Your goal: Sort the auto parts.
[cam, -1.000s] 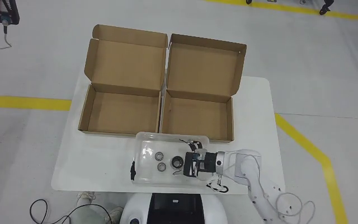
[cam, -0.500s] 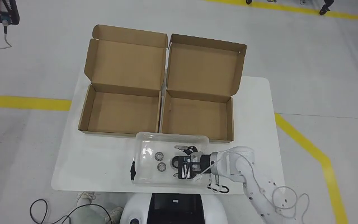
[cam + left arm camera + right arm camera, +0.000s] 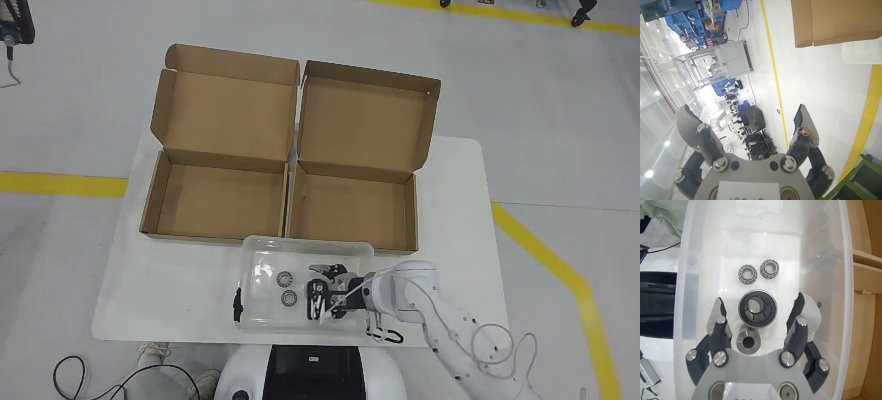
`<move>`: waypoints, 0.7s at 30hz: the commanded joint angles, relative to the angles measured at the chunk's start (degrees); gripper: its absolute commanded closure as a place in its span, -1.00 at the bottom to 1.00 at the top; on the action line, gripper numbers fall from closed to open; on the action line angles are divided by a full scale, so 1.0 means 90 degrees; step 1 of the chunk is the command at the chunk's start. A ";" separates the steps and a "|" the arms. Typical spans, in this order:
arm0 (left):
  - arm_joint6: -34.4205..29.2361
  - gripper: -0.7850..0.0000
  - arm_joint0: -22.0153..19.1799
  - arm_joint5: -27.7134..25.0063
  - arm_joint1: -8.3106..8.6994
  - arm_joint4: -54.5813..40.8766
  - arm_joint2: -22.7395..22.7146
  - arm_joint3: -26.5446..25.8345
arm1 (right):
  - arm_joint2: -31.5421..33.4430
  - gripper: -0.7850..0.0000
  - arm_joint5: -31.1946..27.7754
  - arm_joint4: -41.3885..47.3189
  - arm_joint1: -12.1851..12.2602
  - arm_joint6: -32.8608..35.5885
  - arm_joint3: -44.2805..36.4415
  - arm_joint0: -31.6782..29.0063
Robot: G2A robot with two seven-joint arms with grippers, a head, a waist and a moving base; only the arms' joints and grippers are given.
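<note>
From above, a white table (image 3: 150, 290) carried two open corrugated cardboard boxes side by side, a left box (image 3: 215, 200) and a right box (image 3: 350, 210), each with its lid flap folded back. Just in front of them sat a clear plastic bin (image 3: 262, 243) with rounded corners. Two small ring-shaped bearings (image 3: 287, 287) lay near its middle, and the right gripper (image 3: 316, 298) was down inside the bin beside them. In the left wrist view, the left gripper (image 3: 743, 111) hung off the table with its metal fingers spread wide and nothing between them. It faced a glossy pale floor crossed by a yellow tape line (image 3: 776, 75), with the brown box flaps (image 3: 834, 20) and a rounded table corner (image 3: 857, 55) at the edge. In the right wrist view, the right gripper (image 3: 760, 299) sat low in the bin, whose translucent wall (image 3: 829, 256) curved around it. Its fingers were released, and the ribbed black pads (image 3: 796, 308) stood on either side of a large slotted steel sleeve (image 3: 757, 308) with a black outer ring, without touching it. A smaller steel cylinder (image 3: 748, 342) with a round bore lay against that sleeve, nearer the wrist; I could not tell whether it was a separate piece. Beyond the sleeve, two tapered roller bearings, one (image 3: 747, 274) just beside the other (image 3: 769, 269), rested with their bores up on the bin floor.
</note>
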 commanded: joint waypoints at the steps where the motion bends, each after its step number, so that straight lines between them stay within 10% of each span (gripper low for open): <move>1: 0.0000 -1.00 0.0000 0.0000 0.0000 0.0000 0.0000 0.0000 | -0.0062 -0.64 0.0030 0.0019 -0.0006 0.0028 0.0071 0.0056; 15: 0.0000 -1.00 0.0000 0.0000 0.0000 0.0000 0.0000 0.0000 | -0.0348 -0.41 0.0080 0.0183 -0.0017 0.0210 0.0389 0.0356; 21: 0.0000 -1.00 0.0000 0.0000 0.0000 0.0000 0.0000 0.0000 | -0.0418 0.22 0.0024 0.0248 0.0003 0.0259 0.0390 0.0401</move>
